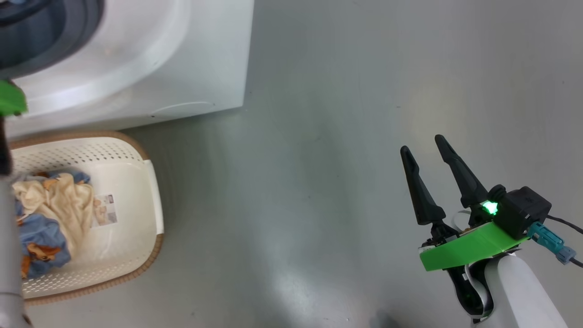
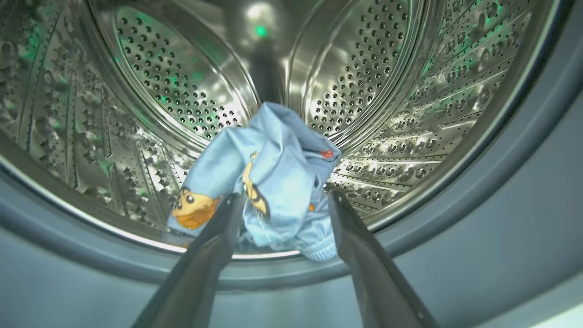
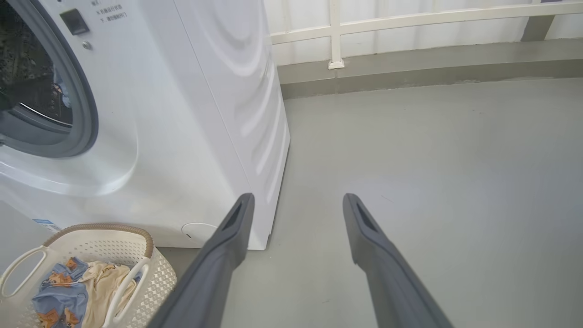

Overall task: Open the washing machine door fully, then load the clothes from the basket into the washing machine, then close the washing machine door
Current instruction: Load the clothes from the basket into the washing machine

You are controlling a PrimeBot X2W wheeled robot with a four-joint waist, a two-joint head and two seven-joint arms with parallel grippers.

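At the near left the basket point(image 1: 152, 200) holds clothes point(image 1: 54, 205), a cream cloth and a blue bear print, so loading looks only part done. Just beyond it the washer point(image 1: 182, 54) stands with its mouth uncovered. One blue garment point(image 2: 282, 173) lies at the front lip of the drum point(image 2: 182, 91), between the left fingers point(image 2: 209, 255), which are spread and not pinching it. On the right, the right fingers point(image 1: 421, 191) hang spread and empty over the floor point(image 1: 319, 182). The basket's clothes and shutting the door are left.

Head overhead; left wrist near drum point(image 2: 391, 68)
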